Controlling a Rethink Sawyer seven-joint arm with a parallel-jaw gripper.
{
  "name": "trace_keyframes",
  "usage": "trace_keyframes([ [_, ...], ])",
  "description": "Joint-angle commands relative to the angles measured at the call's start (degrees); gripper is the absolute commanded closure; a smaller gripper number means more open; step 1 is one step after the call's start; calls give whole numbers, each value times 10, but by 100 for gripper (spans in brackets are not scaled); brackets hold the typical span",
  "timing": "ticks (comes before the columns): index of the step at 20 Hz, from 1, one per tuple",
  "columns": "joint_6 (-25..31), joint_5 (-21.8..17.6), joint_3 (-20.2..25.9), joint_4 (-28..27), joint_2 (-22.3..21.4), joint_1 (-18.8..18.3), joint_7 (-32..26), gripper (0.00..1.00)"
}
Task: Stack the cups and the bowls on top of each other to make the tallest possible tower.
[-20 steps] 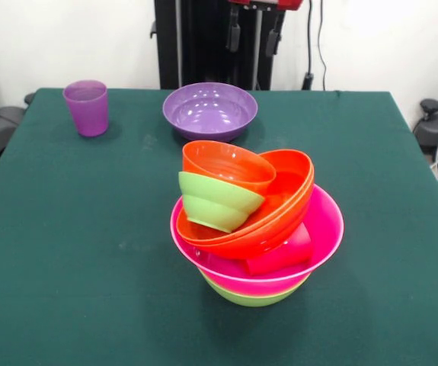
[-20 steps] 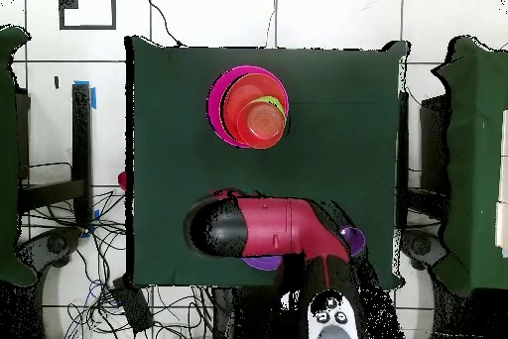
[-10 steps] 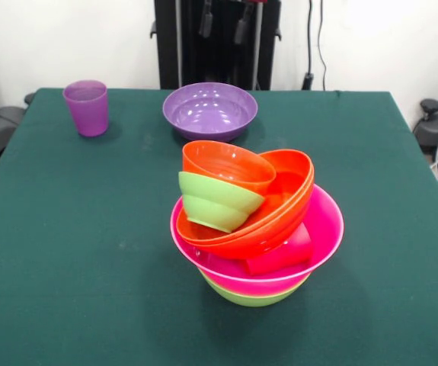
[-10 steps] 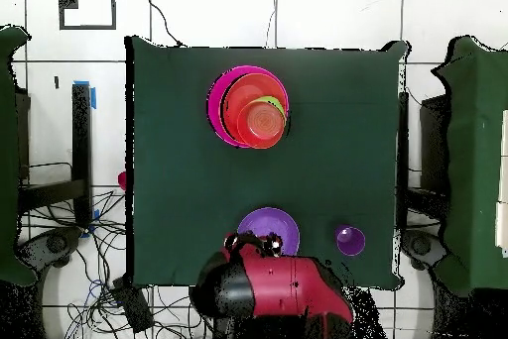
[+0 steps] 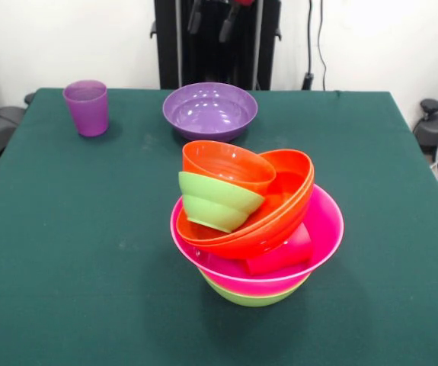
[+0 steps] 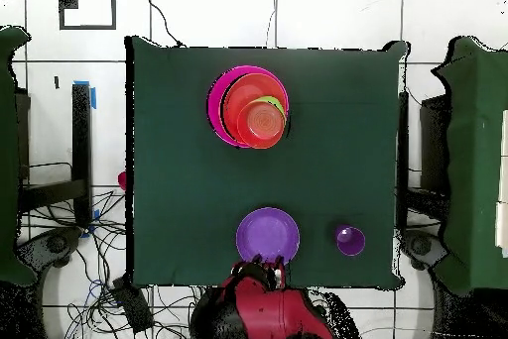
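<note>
The tower (image 5: 257, 229) stands mid-table: a lime green bowl (image 5: 253, 296) at the bottom, a wide hot pink bowl (image 5: 321, 225) on it, then a wide orange bowl (image 5: 295, 187) tilted over a red-pink cup (image 5: 283, 252) lying inside the pink one. A small lime bowl (image 5: 217, 200) and a small orange bowl (image 5: 226, 164) top it, both leaning. From overhead the tower (image 6: 250, 107) sits far from the arm. A purple bowl (image 5: 210, 110) and a purple cup (image 5: 87, 107) stand apart near the far edge. My gripper (image 5: 211, 17) hangs open above and behind the purple bowl (image 6: 268, 234), holding nothing.
The green table (image 5: 66, 252) has cables and chair bases beyond its side edges. In the overhead view the purple cup (image 6: 348, 240) stands to the right of the purple bowl, and the red arm (image 6: 260, 310) pokes over the table's bottom edge.
The arm has drawn back toward its base, uncovering the purple bowl and cup in the overhead view. The gripper tips have shifted left and up in the front view. The bowls have not moved.
</note>
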Motion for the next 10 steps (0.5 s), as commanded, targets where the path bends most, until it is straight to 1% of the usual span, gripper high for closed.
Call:
trace_keyframes([
  [1, -225, 52, -18, -43, 179, 90, 116, 0],
  [3, -222, 63, 0, -80, 201, 109, 98, 0],
  [4, -246, 75, 2, -97, 222, 118, 90, 0],
  [5, -255, 90, 2, -122, 248, 125, 83, 0],
  [6, -253, 100, 5, -144, 272, 128, 77, 0],
  [7, -277, 123, -3, -159, 295, 140, 74, 0],
  [8, -263, 135, -3, -173, 307, 144, 71, 0],
  [9, -267, 145, -2, -184, 317, 147, 68, 0],
  [10, -264, 144, 4, -195, 324, 145, 62, 0],
])
